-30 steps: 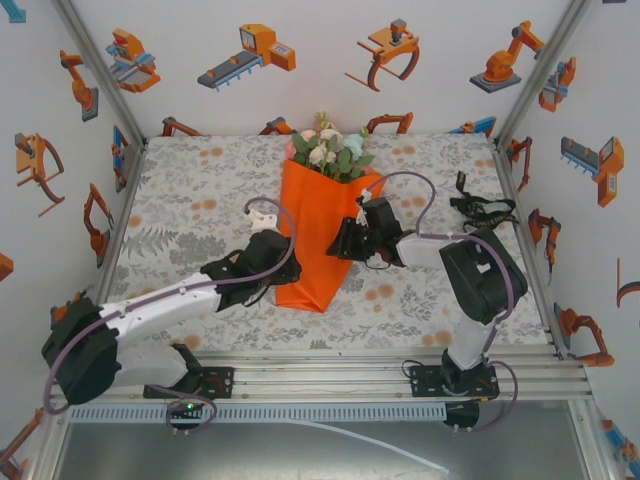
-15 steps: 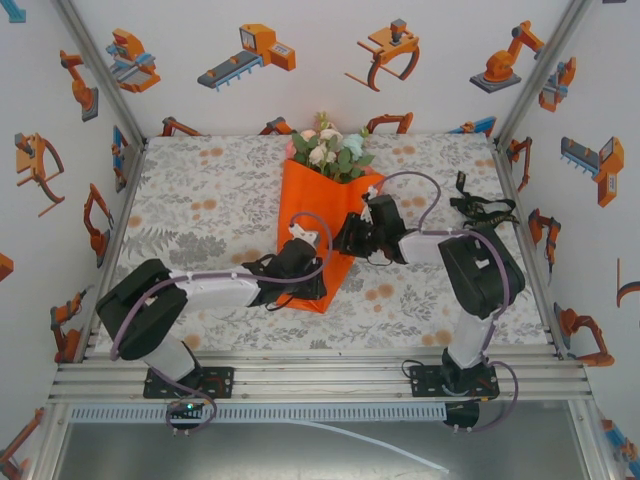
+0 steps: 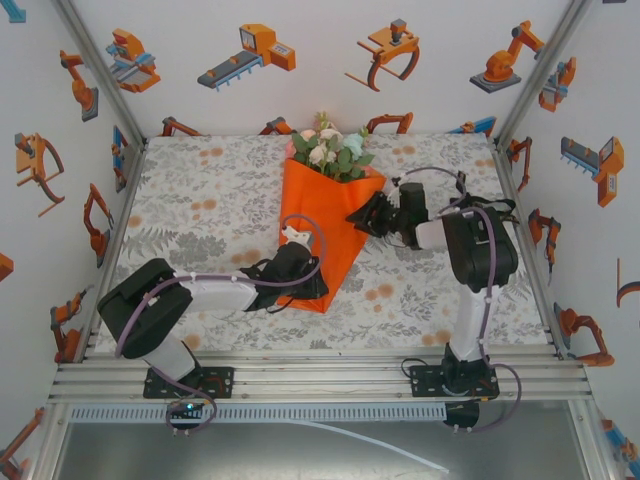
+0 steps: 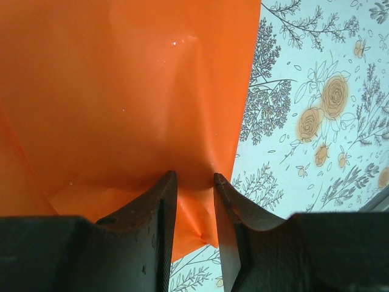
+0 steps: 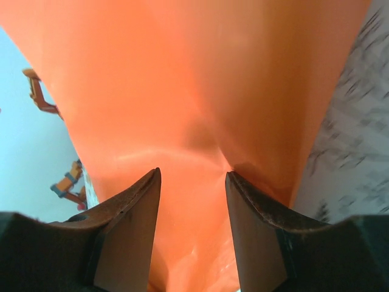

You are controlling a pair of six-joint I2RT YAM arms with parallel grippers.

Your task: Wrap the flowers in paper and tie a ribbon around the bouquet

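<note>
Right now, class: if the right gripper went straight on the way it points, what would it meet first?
Most likely the paper: the right gripper points at its orange surface, though the gap is hard to judge.
</note>
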